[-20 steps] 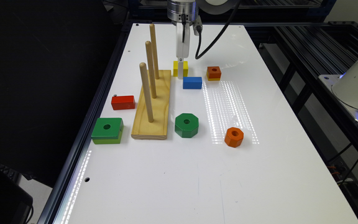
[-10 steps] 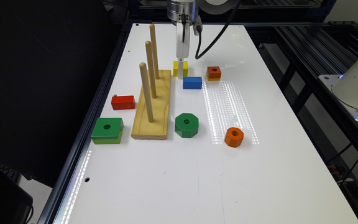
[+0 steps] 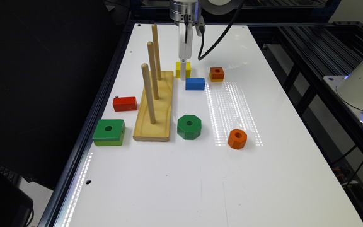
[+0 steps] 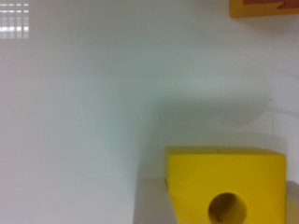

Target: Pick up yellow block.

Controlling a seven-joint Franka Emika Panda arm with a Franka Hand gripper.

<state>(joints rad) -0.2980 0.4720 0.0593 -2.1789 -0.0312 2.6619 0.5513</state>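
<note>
The yellow block (image 3: 179,68) lies flat on the white table, beyond the blue block (image 3: 195,84) and beside the far end of the peg board. My gripper (image 3: 184,74) stands upright and low over the yellow block, one white finger in front of its near face. In the wrist view the yellow block (image 4: 224,184) shows its round hole, with a grey finger (image 4: 152,205) against one side and the edge of the other finger (image 4: 292,203) at the opposite side. The gripper (image 4: 219,205) is closed on the block, and the block rests on the table.
A wooden board with three upright pegs (image 3: 155,104) stands close on the exterior view's left of the gripper. An orange-topped square block (image 3: 216,74) sits to the right. Nearer lie a red block (image 3: 124,103), a green square block (image 3: 109,131), a green octagon (image 3: 189,126) and an orange hexagon (image 3: 237,138).
The gripper has stayed at the yellow block's level, and its fingers flank the block. No block has moved.
</note>
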